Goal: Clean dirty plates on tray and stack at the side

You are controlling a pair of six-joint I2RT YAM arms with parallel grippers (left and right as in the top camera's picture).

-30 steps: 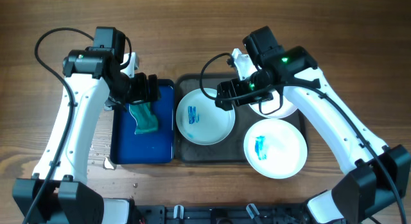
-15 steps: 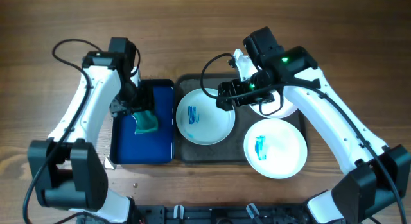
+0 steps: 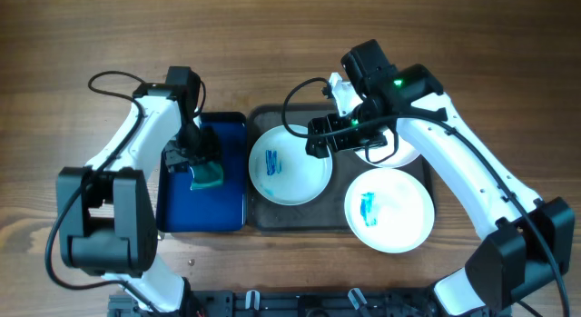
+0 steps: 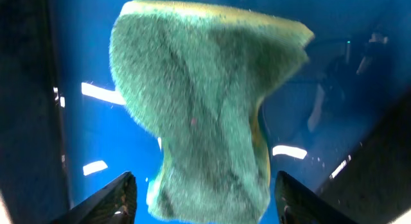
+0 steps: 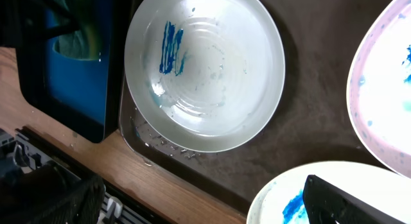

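Wood-grain table (image 3: 272, 35) carries both trays; left claw (image 4: 202, 192) closes over sponge (image 4: 205, 108), right claw (image 5: 199, 205) gapes.

**Surface finishes at the wash station**

The sponge (image 4: 199, 115) shows a coarse, fibrous green scouring face over a yellow foam layer. The blue basin (image 3: 231, 199) appears wet and glossy, with bright reflections. The white plate (image 5: 205, 70) looks smooth and glazed, smeared with blue. The dark tray (image 5: 314, 121) is matt and finely textured. The table (image 3: 290, 44) is grained brown wood.
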